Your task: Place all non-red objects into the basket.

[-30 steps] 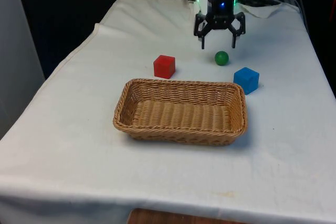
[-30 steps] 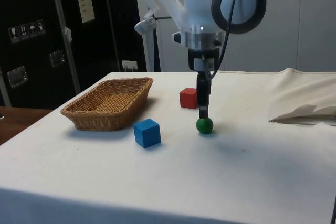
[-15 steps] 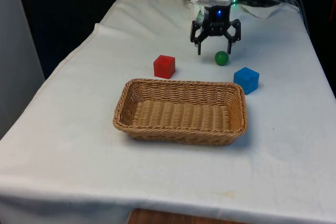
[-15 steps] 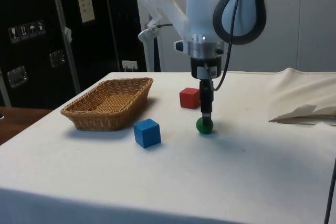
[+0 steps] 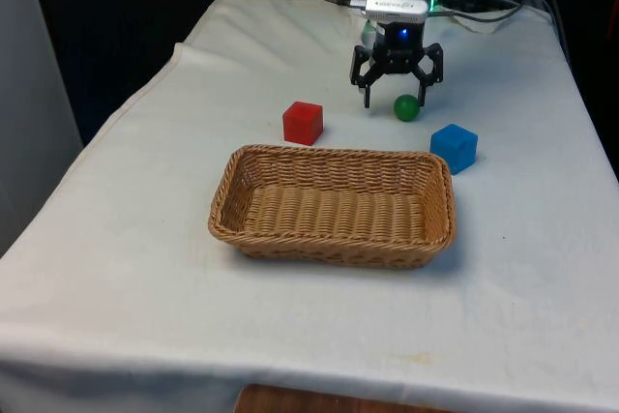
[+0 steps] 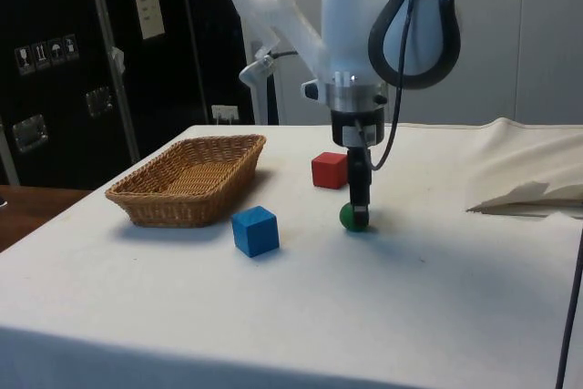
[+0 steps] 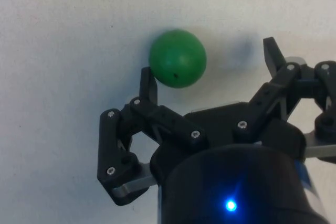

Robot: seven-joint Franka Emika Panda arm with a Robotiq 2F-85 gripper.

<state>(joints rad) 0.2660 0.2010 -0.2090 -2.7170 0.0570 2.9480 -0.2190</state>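
1. My gripper [image 5: 395, 101] is spread wide and holds nothing; it hangs low over the cloth at the far end of the table [image 5: 145, 239].
2. The green ball [image 5: 407, 107] rests on the cloth near one finger, towards the front view's right. In the wrist view it looks to sit against one fingertip [image 7: 148, 80] rather than centred between the two, though I cannot be sure they touch.
3. Nothing is done yet, as I judge it: the basket [image 5: 224, 198] holds no object.
4. Left to do: the ball and the blue cube [image 5: 454, 147], which sits just off the basket's far right corner.
5. The red cube [image 5: 303, 122], beyond the basket's far rim, stays out.
6. The ball has no long axis; the basket's runs left to right.
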